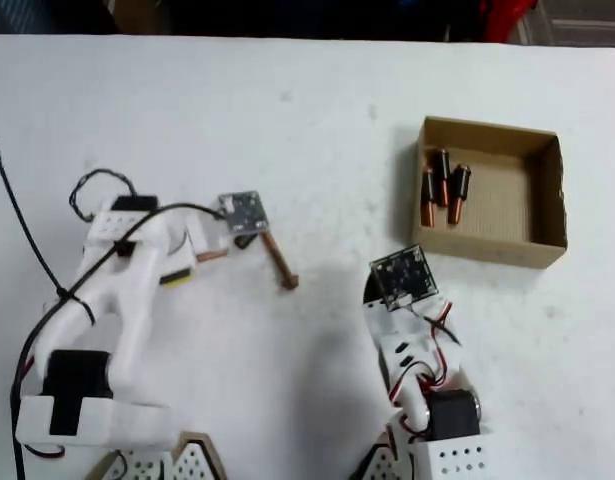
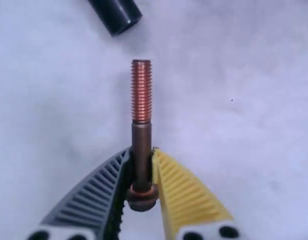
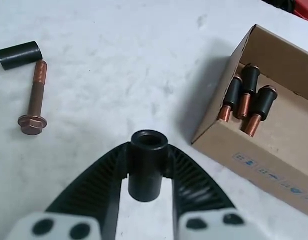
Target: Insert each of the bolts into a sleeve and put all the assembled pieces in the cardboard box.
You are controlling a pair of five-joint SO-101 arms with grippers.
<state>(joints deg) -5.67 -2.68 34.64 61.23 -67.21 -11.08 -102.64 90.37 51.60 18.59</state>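
Clamping the held bolt [image 2: 141,100] on its plain shank just above the flanged head, the left gripper [image 2: 141,156] has its grey and yellow fingers set narrow, closed on that shank. The bolt's threaded end points away from the gripper toward a loose sleeve [image 2: 115,15], which lies on its side on the table [image 1: 317,120]. Tip and sleeve are near but apart. The right wrist view shows a loose bolt [image 3: 34,95] lying flat beside that same black sleeve, its threaded tip at the sleeve's end; whether they touch cannot be told. From the high view, this bolt lies between the two arms, clear of both grippers. The right gripper [image 3: 147,150] holds the held sleeve [image 3: 146,172], with its black fingers narrow against the sleeve's sides and the open bore facing up. The box [image 1: 487,245] sits on the right part of the table, beyond the right arm and well apart from the loose parts. Inside it lie three assembled pieces [image 3: 246,97], side by side near the wall that faces the loose parts. Each is a black sleeve with copper thread showing at one end.
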